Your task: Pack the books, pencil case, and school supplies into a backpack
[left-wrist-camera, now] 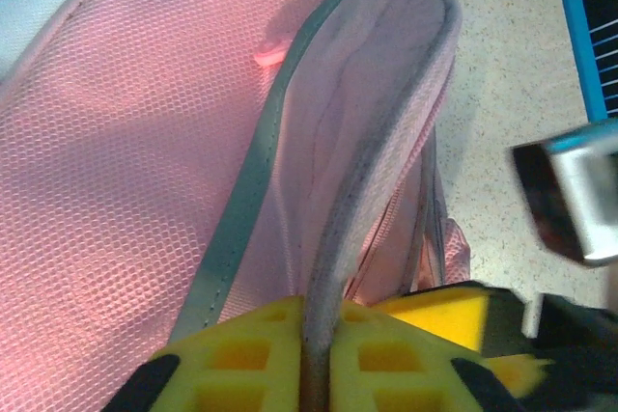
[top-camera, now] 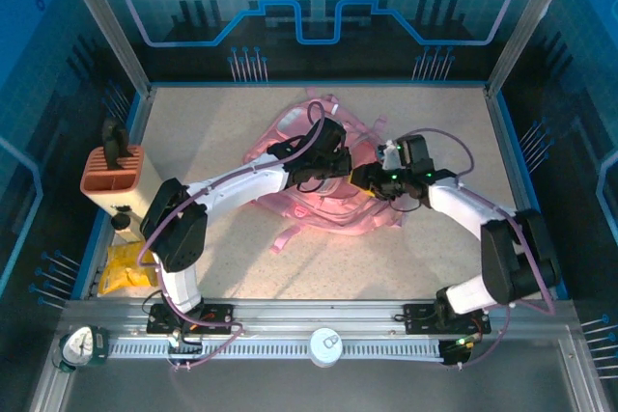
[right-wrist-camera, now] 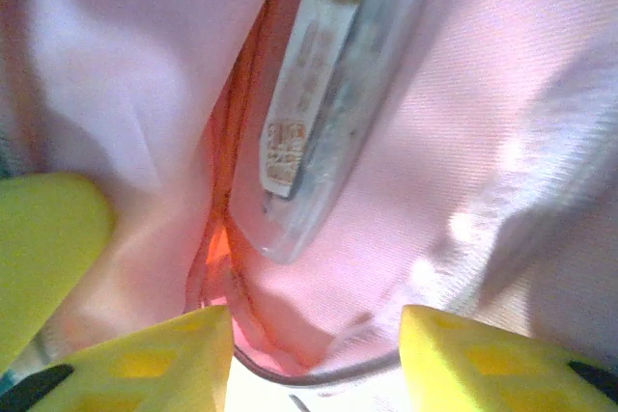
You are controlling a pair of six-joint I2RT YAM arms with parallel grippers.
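Left pincer (left-wrist-camera: 314, 359) pinches backpack (left-wrist-camera: 145, 142) rim; right wrist view: pencil case (right-wrist-camera: 309, 123) inside.

backpack (top-camera: 323, 207) mid-table (top-camera: 222, 123) | left gripper (top-camera: 326, 163) over backpack's top, its rim pinched between the jaws | right gripper (top-camera: 367, 180) just right of left gripper, at backpack's right side | pencil case (right-wrist-camera: 309, 94) inside backpack, ahead of right jaws, between fabric walls | slotted holder (top-camera: 114, 173) at table's left edge, well apart from backpack

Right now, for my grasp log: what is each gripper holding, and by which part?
The left gripper pinches the backpack by the grey-trimmed rim of its opening. The right gripper is open, clamping nothing.
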